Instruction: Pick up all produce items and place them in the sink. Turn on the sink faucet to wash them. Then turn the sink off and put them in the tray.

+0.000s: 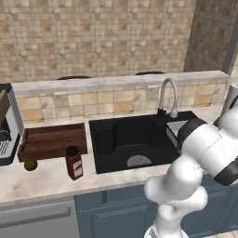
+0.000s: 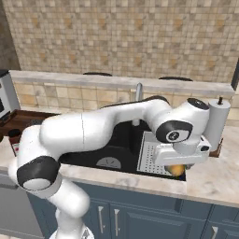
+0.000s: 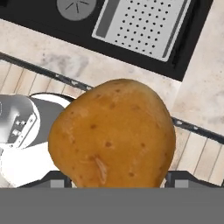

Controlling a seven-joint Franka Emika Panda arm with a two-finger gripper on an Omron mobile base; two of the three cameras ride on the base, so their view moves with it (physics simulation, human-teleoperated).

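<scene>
Black sink (image 1: 107, 135) sits mid-counter with the grey rack (image 2: 151, 156) in its right half, faucet (image 1: 168, 95) behind it. Wooden tray (image 1: 53, 139) left of sink, red-labelled jar (image 1: 74, 162) in front, small olive fruit (image 1: 30, 164) at the tray's front-left corner. My gripper (image 2: 179, 169) grips the orange-yellow potato (image 3: 113, 133) between its fingers, over the counter edge right of the sink

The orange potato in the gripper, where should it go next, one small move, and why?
Probably carry the orange potato a little over the rim and above the sink, then lower it. The gripper looks closed on it at the counter's front edge, right of the basin. In the hand view the grey rack sits just ahead, so aim for the bare black floor near the drain.
</scene>
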